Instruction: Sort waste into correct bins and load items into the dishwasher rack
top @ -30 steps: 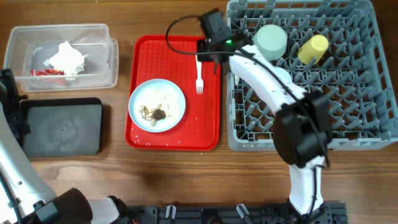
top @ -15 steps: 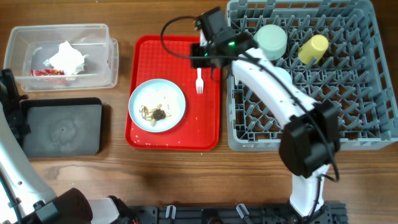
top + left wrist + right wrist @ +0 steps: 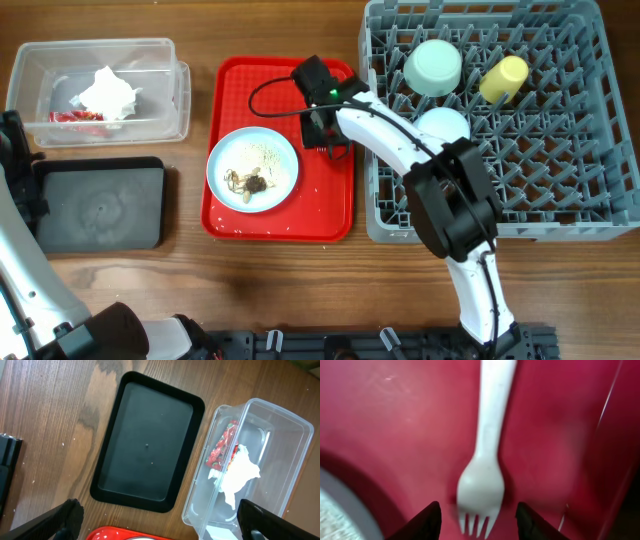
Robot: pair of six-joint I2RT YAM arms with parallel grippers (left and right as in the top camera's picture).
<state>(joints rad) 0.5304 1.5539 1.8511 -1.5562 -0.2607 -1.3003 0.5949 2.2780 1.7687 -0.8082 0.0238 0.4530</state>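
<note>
One grey pegged plastic rack point(image 3: 560, 150) sits on the wooden counter point(image 3: 300, 270) beside a glossy red tray point(image 3: 235, 215). On that tray lies a smooth white plastic fork point(image 3: 481, 477), its tines between the right hand's point(image 3: 479, 520) parted fingers, which hover low over it.

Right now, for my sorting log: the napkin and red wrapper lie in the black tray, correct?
No. The napkin and red wrapper lie in the clear tub, not the black tray beside it, as the left wrist view shows.

fork point(image 3: 482, 477) white | serving tray point(image 3: 236, 88) red | rack point(image 3: 560, 190) grey grid
</note>
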